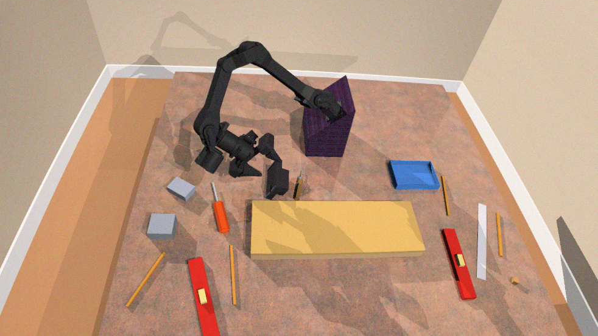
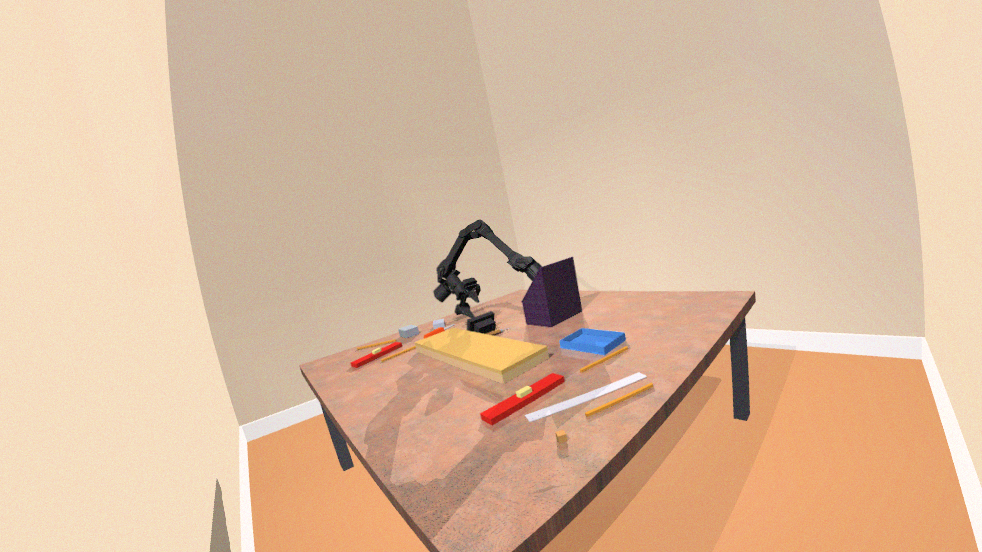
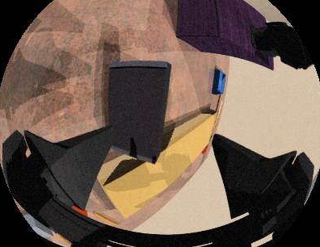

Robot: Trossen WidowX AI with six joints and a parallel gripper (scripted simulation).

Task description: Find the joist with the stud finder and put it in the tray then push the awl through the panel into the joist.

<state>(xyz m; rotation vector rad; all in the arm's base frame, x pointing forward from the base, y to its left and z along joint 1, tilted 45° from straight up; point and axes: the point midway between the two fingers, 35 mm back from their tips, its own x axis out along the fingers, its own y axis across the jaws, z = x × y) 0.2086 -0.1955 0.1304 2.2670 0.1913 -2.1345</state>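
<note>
Though spread wide around open space, gripper (image 1: 270, 169) (image 2: 475, 307) (image 3: 165, 135) holding nothing. Can see dark stud finder (image 1: 277, 180) (image 2: 481, 322) (image 3: 138, 109) just past the fingertips, ungripped and tilted in the top view, near the long edge of the yellow floor panel (image 1: 335, 226) (image 2: 481, 352) (image 3: 185, 141). Cannot tell whether touching a fingertip, or resting fully on the table (image 1: 374, 283) (image 2: 434, 444) (image 3: 76, 52). Lying just beside that, on the tray side: brown-handled awl (image 1: 299, 187) (image 2: 496, 332), slim metal tip pointing away from the panel (easy to miss, being so small). Well apart from both tools, blue tray (image 1: 410, 173) (image 2: 590, 347) (image 3: 216, 82), with neither tool inside. On the opposite side of the finder from the awl, orange-handled screwdriver (image 1: 220, 216) (image 2: 434, 332) (image 3: 80, 211) lying flat. Farther back, tall purple block (image 1: 326, 138) (image 2: 561, 292) (image 3: 197, 20) with a sloping face, beside the arm's mounted end. Beyond the panel's tray-side end, red level (image 1: 453, 248) (image 2: 499, 408) with a pale yellow insert, lying flat.
</note>
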